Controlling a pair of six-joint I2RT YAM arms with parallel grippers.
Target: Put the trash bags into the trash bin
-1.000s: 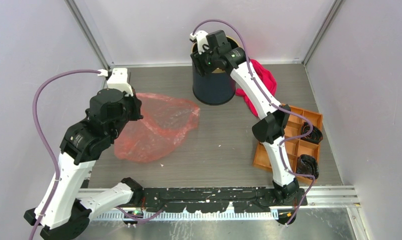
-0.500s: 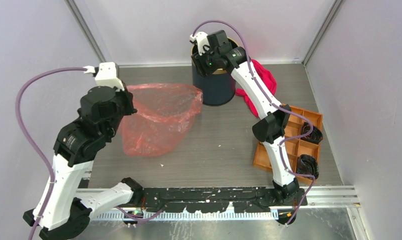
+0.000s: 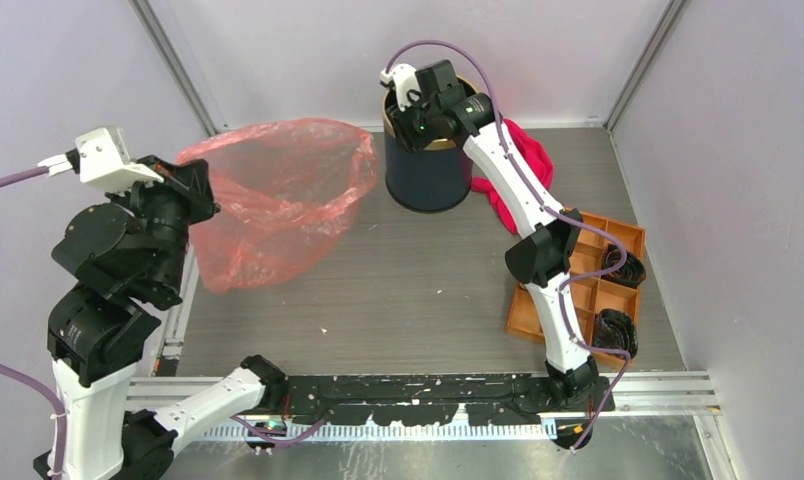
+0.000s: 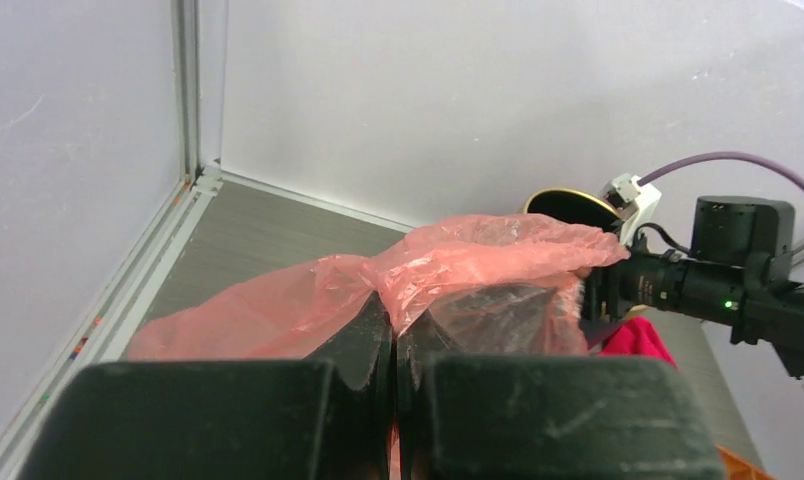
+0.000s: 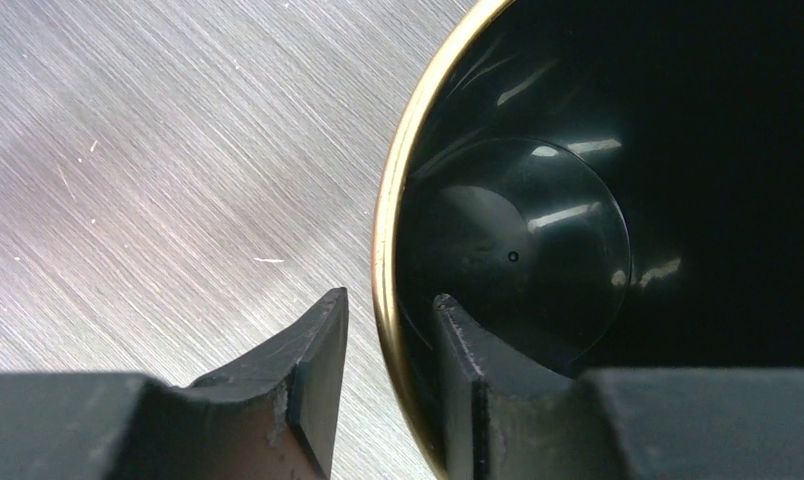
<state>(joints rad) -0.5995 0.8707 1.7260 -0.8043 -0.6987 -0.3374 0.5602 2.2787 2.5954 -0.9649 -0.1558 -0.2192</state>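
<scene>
The translucent red-pink trash bag (image 3: 278,190) hangs lifted over the table's back left, its right edge close to the trash bin (image 3: 428,175). My left gripper (image 3: 200,185) is shut on the bag's top edge. In the left wrist view the film (image 4: 478,260) bunches out from between the closed jaws of the left gripper (image 4: 393,320). The navy bin with the gold rim (image 5: 398,190) stands upright at the back. My right gripper (image 3: 398,112) straddles the rim at the bin's left side, shown close up in the right wrist view (image 5: 388,300), one finger inside and one outside, part open.
A magenta cloth (image 3: 523,160) lies right of the bin against the back wall. An orange compartment tray (image 3: 578,290) with dark items sits at the right. Walls enclose the table on the left, back and right.
My left arm has risen and swung back to the left, lifting the bag off the table so it hangs open beside the bin. The right arm has not moved.
</scene>
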